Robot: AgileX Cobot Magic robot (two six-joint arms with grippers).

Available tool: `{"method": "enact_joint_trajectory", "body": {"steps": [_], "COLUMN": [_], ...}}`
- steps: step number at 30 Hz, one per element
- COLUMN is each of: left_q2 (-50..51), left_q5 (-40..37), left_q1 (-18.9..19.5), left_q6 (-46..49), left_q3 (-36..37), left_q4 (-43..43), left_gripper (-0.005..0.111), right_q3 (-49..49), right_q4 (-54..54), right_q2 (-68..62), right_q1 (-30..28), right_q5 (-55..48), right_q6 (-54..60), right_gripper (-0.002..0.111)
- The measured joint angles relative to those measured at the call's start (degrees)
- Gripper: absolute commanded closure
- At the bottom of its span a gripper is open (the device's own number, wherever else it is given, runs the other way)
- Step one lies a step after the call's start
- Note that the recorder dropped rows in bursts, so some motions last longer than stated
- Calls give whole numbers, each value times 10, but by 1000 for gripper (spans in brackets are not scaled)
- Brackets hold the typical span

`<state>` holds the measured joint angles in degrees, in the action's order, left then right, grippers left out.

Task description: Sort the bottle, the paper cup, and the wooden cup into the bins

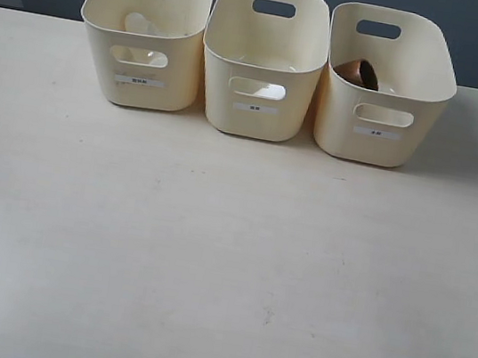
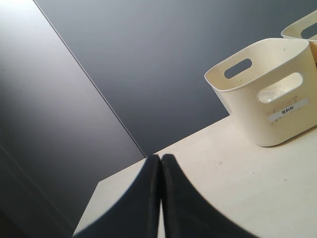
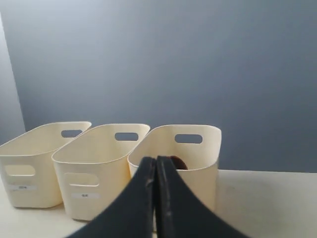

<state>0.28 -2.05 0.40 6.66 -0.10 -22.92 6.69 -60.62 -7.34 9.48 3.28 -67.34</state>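
Note:
Three cream bins stand in a row at the back of the table. In the left bin [image 1: 99,59] lies the clear bottle [image 1: 141,26], also visible through that bin's cut-out [image 2: 275,94]. Only a pale shape shows through the front cut-out of the middle bin [image 1: 216,94]; the paper cup cannot be made out for certain. The right bin [image 1: 332,125] holds the reddish-brown wooden cup [image 1: 358,73], tilted on its side, its edge peeking over the rim [image 3: 179,162]. My left gripper [image 2: 161,157] is shut on nothing, near the table's corner. My right gripper [image 3: 156,159] is shut and empty, in front of the right bin [image 3: 208,168]. Neither appears in the exterior view.
The pale table [image 1: 227,258] stretches in front of the bins, with a dark grey wall behind. Its left edge and corner [image 2: 106,181] lie near my left gripper. The bins stand nearly touching one another.

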Motion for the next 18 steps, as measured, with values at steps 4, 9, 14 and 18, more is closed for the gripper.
{"method": "enact_joint_trajectory", "body": {"steps": [4, 9, 14, 18], "left_q2": [0, 0, 0, 0], "left_q5": [0, 0, 0, 0], "left_q1": [0, 0, 0, 0], "left_q6": [0, 0, 0, 0], "left_q3": [0, 0, 0, 0], "left_q4": [0, 0, 0, 0], "left_gripper": [107, 107, 107, 107], "right_q3": [-34, -63, -66, -66], "right_q4": [3, -14, -29, -34], "right_q2": [42, 69, 70, 70], "right_q1": [-65, -109, -114, -114], "right_q5": [5, 5, 11, 35], "right_q6": [0, -1, -1, -1], "right_gripper": [109, 109, 109, 109]}}
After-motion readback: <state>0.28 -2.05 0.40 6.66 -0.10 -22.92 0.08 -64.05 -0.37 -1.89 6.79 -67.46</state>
